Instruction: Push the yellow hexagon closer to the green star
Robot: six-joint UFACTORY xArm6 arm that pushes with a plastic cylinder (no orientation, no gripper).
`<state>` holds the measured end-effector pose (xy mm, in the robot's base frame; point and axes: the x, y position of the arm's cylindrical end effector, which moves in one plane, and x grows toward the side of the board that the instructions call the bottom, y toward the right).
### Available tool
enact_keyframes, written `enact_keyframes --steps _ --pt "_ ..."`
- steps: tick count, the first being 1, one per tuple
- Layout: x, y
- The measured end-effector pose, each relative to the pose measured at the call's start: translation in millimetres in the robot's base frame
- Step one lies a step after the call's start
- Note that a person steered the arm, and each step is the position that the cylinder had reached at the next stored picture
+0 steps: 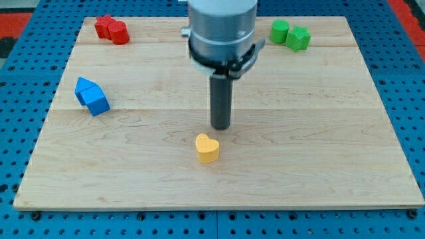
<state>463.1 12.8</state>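
My tip [220,127] rests on the wooden board [319,146] near its middle. A yellow block [207,148], which looks heart-shaped, lies just below and slightly left of the tip, a small gap apart. I see no other yellow block. Two green blocks sit at the view's top right: a round one [279,30] and, touching it on the right, a star-like one [299,38]. They are far up and to the right of the tip and the yellow block. The arm's grey body [221,30] hides part of the board's top middle.
Two red blocks [111,29] sit together at the view's top left. Two blue blocks [92,95] sit together at the left. A blue pegboard [20,79] surrounds the board.
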Motion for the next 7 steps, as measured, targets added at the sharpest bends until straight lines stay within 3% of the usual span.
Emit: enact_keyframes --steps 3,7 --pt "-67.4 12.6" --pt "-96.4 -16.8"
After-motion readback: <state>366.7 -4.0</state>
